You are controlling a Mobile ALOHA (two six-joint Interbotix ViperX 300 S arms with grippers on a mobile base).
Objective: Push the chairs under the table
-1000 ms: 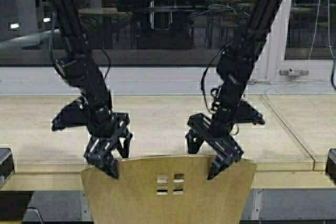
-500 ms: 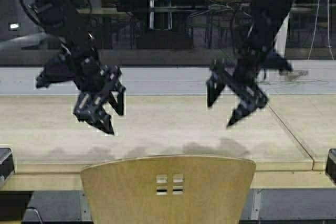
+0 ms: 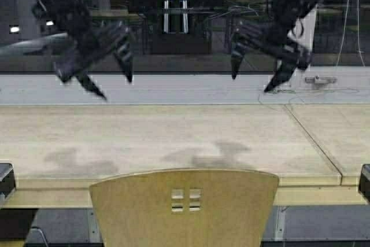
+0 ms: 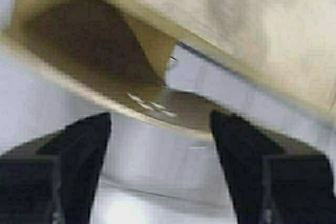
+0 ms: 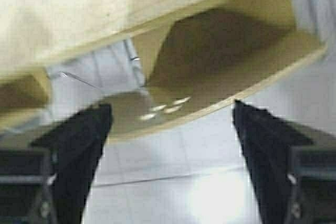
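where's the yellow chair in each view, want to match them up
High view: the chair is at bottom centre, backrest top against the table edge, both claws raised above.
Left wrist view: its backrest curves across the middle, beyond the open left claw.
Right wrist view: it spans the centre, beyond the open right claw.
Shared landmark: the square cutouts in the backrest.

Office or campus lounge: long window counter point(image 3: 173, 137), moulded chair point(image 3: 185, 209).

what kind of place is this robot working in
Probably a café or shared study area at night. A long pale-wood table runs along a big dark window, with a mustard-yellow chair tucked at it, and more tables show dimly through the glass.
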